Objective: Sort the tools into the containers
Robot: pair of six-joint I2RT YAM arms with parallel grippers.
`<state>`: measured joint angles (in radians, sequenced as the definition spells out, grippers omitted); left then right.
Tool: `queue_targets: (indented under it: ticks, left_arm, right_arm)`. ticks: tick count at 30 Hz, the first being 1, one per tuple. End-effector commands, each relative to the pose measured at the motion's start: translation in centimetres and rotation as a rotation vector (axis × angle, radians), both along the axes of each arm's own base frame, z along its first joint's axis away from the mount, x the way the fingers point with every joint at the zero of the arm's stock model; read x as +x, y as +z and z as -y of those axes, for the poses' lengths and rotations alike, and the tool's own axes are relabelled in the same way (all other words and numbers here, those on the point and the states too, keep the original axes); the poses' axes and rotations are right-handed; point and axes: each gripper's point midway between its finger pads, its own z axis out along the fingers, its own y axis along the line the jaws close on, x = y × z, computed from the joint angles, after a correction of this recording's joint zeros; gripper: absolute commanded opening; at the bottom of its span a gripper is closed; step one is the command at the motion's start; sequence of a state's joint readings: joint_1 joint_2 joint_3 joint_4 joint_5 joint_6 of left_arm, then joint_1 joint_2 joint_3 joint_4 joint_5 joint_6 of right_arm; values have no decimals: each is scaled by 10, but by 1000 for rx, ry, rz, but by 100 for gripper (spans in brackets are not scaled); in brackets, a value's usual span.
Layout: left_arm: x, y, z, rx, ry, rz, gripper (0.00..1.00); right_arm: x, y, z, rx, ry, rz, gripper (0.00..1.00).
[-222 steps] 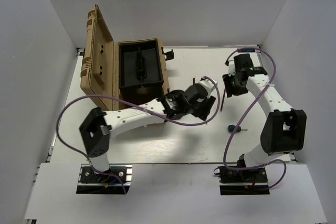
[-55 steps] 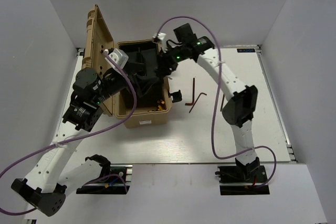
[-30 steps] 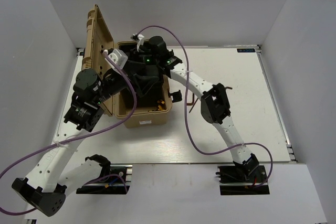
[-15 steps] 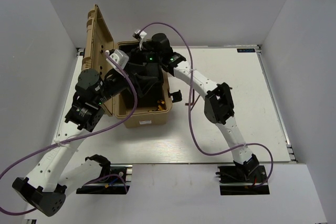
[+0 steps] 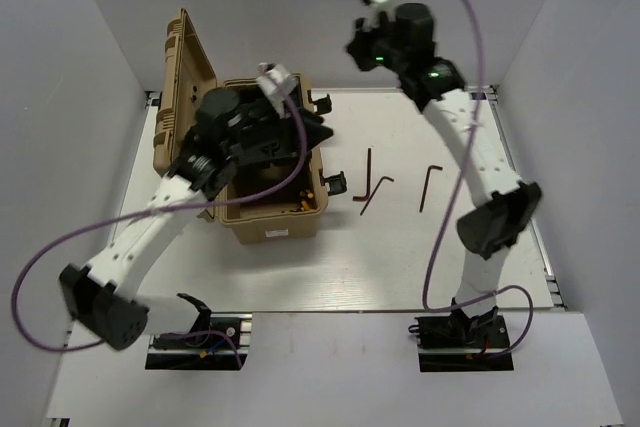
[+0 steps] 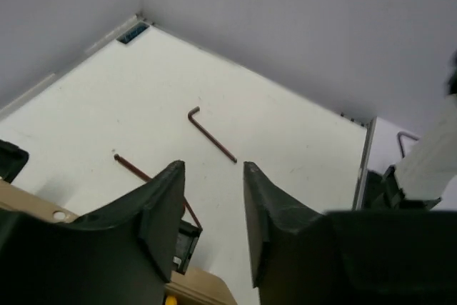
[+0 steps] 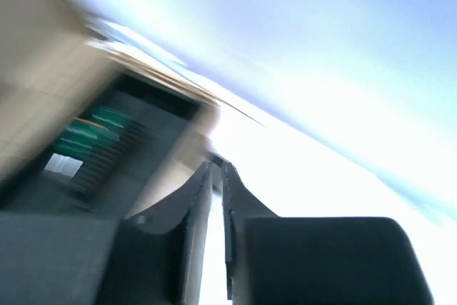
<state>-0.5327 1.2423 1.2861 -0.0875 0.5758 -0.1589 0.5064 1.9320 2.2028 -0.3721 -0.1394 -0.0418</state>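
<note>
1. The toolbox [image 5: 270, 225] is plain tan. Its tray [image 7: 150, 162] is black and carries a green patch [image 7: 91, 132] (too blurred to name).
2. Yellow and orange specks [image 5: 305, 203] show inside the box.
3. The hex keys [image 5: 428, 189] look dark reddish-brown against the white table [image 5: 400, 267].
4. The left arm [image 5: 150, 237] and right arm [image 5: 478, 152] are white with black joints, and both trail purple cables [image 5: 427, 282].
5. Small green lights [image 5: 378, 55] glow on the right arm.
6. The left gripper [image 6: 212, 176] has dark greenish-black fingers.
7. A blue label [image 6: 133, 32] marks the table's far corner.
</note>
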Motion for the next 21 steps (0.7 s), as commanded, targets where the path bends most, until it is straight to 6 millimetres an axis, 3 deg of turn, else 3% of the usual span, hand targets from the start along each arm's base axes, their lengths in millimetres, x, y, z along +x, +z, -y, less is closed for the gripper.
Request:
queue_targets:
  ticks: [1, 2, 3, 4, 5, 6, 7, 8, 9, 10, 11, 12, 13, 14, 15, 16, 18, 21]
  left_arm:
    - [12, -17, 38, 100, -50, -47, 47]
    - [28, -50, 62, 183, -28, -87, 40]
    - [35, -65, 74, 230, -14, -113, 37]
    - [41, -62, 83, 270, 17, -140, 31]
    - [50, -76, 93, 326, 74, -163, 19]
    - [73, -92, 113, 373, 113, -187, 14]
    - [83, -118, 108, 465, 204, -249, 9]
    - [91, -131, 114, 491, 237, -283, 4]
    - [99, -121, 124, 480, 255, -261, 2]
    - [114, -162, 130, 544, 298, -311, 2]
    - [116, -176, 133, 569, 300, -343, 5]
    - [125, -172, 140, 546, 315, -335, 31]
    - [128, -186, 142, 560, 330, -362, 43]
    - [133, -213, 147, 587, 333, -395, 49]
    - [136, -221, 148, 593, 347, -404, 60]
    - [138, -228, 151, 587, 353, -420, 66]
    - [140, -251, 157, 604, 368, -434, 67]
    - [150, -271, 151, 628, 434, -432, 68]
  right_arm:
    - [8, -46, 119, -218, -291, -115, 19]
    - [-2, -53, 137, -245, -315, -158, 23]
    - [-9, -81, 175, -291, -367, -254, 37]
    - [-21, -97, 188, -323, -377, -324, 42]
    - [-28, -107, 199, -337, -394, -373, 46]
    - [-50, -138, 224, -361, -412, -530, 57]
    - [-57, -146, 234, -350, -456, -593, 58]
    - [-63, -158, 247, -335, -499, -666, 58]
    - [-76, -181, 250, -338, -492, -752, 54]
    - [-85, -191, 256, -295, -505, -819, 19]
    - [-96, -207, 263, -279, -511, -864, 0]
    - [-99, -216, 261, -253, -494, -864, 0]
    - [-99, -216, 267, -223, -494, -852, 0]
    - [-104, -227, 263, -175, -504, -899, 0]
    - [-110, -236, 261, -159, -491, -934, 0]
    - [-111, -240, 270, -136, -516, -953, 0]
    - [-119, -258, 268, -108, -511, -1001, 0]
    - [-125, -273, 270, -60, -499, -1035, 0]
